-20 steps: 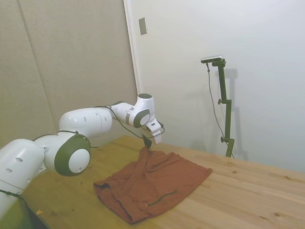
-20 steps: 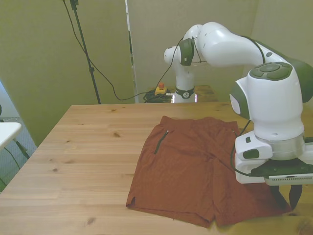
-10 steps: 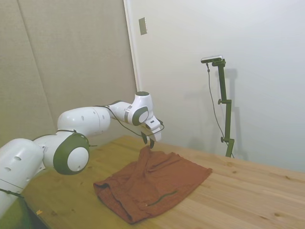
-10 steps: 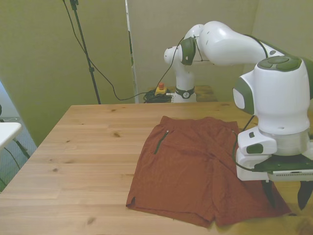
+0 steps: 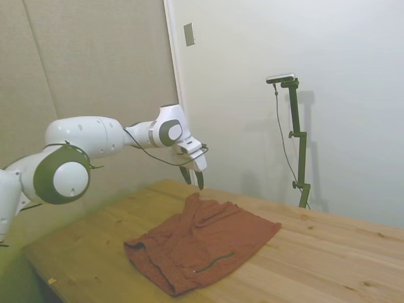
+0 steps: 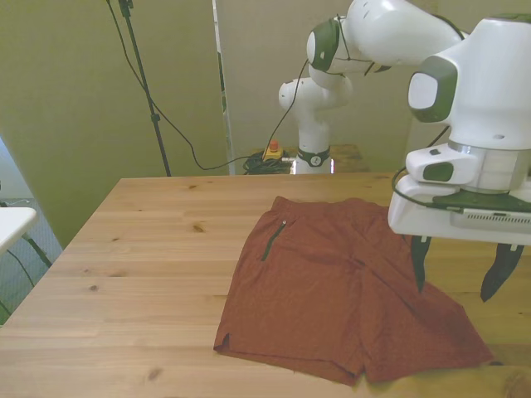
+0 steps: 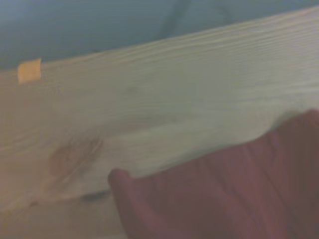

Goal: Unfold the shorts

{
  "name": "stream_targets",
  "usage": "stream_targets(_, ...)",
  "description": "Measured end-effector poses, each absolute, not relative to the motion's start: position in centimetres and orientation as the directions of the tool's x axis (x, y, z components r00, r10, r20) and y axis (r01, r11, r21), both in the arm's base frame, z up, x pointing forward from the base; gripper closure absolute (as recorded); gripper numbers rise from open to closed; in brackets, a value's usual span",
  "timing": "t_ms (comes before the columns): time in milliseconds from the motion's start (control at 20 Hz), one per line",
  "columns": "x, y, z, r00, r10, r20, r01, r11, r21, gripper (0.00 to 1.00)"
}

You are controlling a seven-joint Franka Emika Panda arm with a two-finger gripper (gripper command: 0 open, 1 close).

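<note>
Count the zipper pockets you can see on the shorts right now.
1 in the front view: a dark zipper slit on the shorts, toward that view's left, near the waistband. A second may be hidden behind the gripper.

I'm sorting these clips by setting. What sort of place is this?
Probably a robotics lab or test room, not a home: a wooden table holds only the shorts, the white arm with its open gripper stands at the table, and a red emergency-stop button with cables lies behind it.

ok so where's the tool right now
The tool hangs open in the air at the front view's right, above the near right part of the shorts, not touching them.
</note>
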State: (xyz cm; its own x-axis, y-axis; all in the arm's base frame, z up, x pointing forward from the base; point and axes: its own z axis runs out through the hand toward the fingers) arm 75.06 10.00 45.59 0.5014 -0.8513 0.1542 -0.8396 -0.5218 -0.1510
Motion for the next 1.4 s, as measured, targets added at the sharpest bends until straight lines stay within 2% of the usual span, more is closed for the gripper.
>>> stream_targets(450, 67.4, 13.8, 47.0, 0.560, -0.819, 0.129, -0.805, -0.574, -0.151, 0.00)
stream_targets(950, 54.9, 7.8, 49.0, 0.513, -0.854, 0.091, -0.845, -0.520, -0.123, 0.00)
stream_targets(1150, 48.6, 4.7, 47.8, 0.514, -0.854, 0.080, -0.850, -0.520, -0.086, 0.00)
stream_targets(1400, 39.7, 2.4, 45.0, 0.596, -0.802, 0.032, -0.800, -0.597, -0.062, 0.00)
